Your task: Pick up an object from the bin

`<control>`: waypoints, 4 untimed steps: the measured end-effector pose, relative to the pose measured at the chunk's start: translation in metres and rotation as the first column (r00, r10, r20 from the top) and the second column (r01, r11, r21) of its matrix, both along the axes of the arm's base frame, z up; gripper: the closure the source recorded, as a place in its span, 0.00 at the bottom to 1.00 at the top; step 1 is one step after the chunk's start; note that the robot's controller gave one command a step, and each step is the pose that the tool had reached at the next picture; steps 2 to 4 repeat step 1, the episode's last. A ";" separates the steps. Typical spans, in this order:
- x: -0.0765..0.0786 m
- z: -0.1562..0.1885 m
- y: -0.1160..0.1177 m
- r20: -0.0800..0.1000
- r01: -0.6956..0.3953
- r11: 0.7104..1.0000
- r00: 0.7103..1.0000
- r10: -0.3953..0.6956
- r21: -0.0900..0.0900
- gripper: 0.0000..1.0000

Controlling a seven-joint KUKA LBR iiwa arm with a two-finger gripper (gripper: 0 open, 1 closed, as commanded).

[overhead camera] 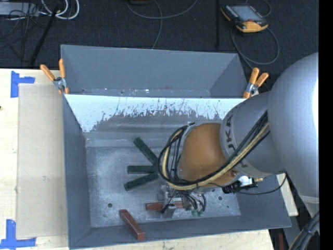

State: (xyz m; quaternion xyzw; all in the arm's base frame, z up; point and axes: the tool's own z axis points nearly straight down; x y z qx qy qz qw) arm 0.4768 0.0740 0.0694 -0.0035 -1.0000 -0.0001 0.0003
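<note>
My gripper [179, 202] is low over the bin floor, front and right of centre, mostly hidden beneath the arm's orange cover. A small reddish-brown block [154, 207] lies flat right against its left side; whether it is gripped I cannot tell. A longer brown block [132, 224] lies at an angle near the bin's front wall, to the left of and in front of the gripper. Three dark green sticks [141, 169] lie fanned out on the floor behind and to the left of the gripper, their right ends running under the cover.
The arm fills the bin's right half and hides the floor under it. The bin's sloped walls rise on every side, with the front wall close to the gripper.
</note>
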 end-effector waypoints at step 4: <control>0.020 0.144 0.008 0.009 0.029 1.000 1.000 -0.029 0.002 1.00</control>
